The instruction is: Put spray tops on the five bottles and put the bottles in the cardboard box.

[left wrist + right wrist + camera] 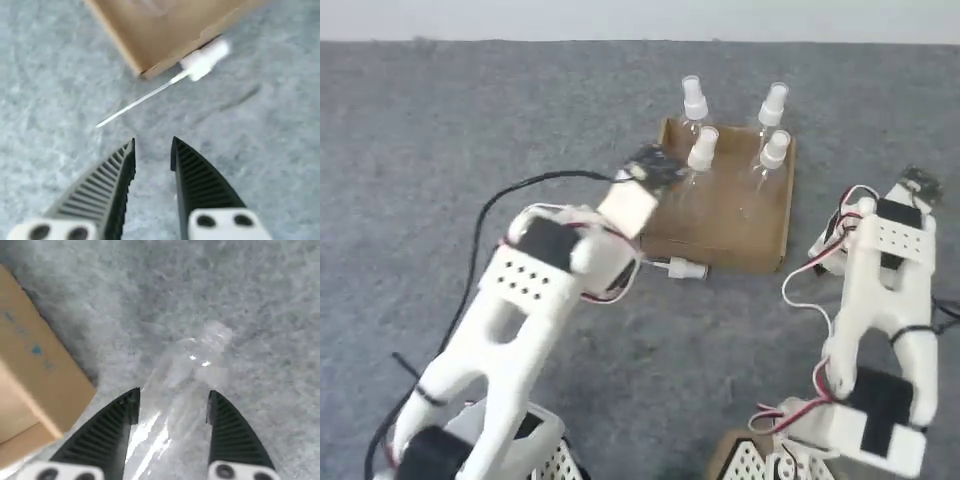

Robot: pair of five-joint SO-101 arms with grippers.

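Observation:
Four clear bottles with white spray tops [703,147] stand in the cardboard box [720,243]. A loose spray top [205,59] with its thin dip tube lies on the carpet against the box's front corner [150,60]; in the high view this spray top [686,268] is just before the box. My left gripper [153,141] hovers over the carpet short of the tube, open and empty. My right gripper [174,391] is part open around a clear topless bottle [192,370], whose neck points away from the wrist, to the right of the box.
Grey carpet [470,130] covers the table. The left arm [535,290] stretches toward the box's front left corner. At the right stands the right arm [880,290], beside the box wall [35,375]. Loose cables hang off both arms.

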